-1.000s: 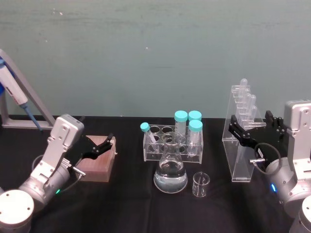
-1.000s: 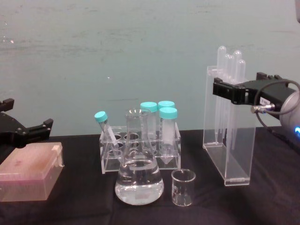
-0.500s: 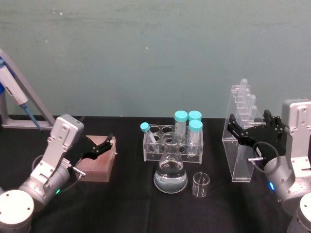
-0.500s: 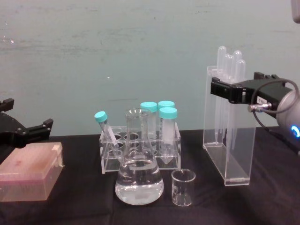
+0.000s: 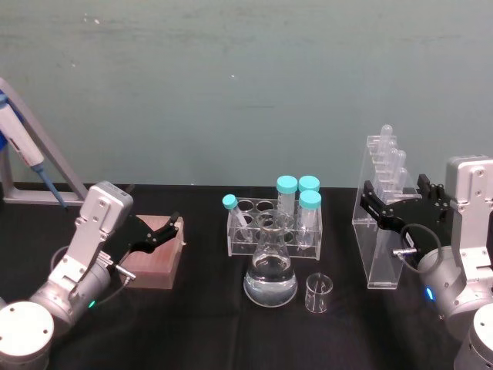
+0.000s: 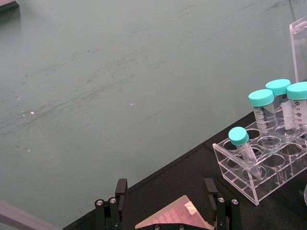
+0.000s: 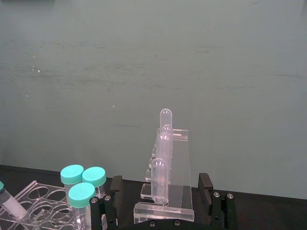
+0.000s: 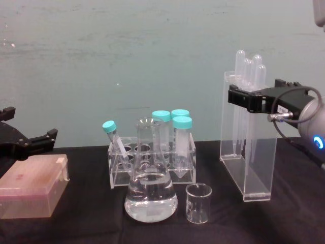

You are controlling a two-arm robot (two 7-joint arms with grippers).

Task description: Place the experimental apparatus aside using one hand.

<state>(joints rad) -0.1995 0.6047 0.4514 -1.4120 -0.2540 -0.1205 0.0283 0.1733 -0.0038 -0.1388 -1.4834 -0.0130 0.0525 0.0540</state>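
Head view: the right gripper (image 5: 400, 202) is open, one jaw on each side of the pipette stand (image 5: 381, 254), which stands far to the robot's right. The left gripper (image 5: 158, 233) idles open over a pink box (image 5: 154, 258).
Chest view: the stand is upright, well apart from the flask (image 8: 151, 195) and the beaker (image 8: 198, 203).
Right wrist view: the jaws flank the stand's upper frame, apparently without touching it.
Handling: I'd judge it light, stiff, slick and top-heavy. Pinch the flat walls up high and keep it upright.

Conical flask (image 5: 270, 271), upright, was partly filled with clear liquid. Small empty glass beaker (image 5: 318, 294) stood upright just right of it; tall clear acrylic stand (image 5: 379, 254), apparently holding four pipettes (image 5: 387, 132), stood farther right.
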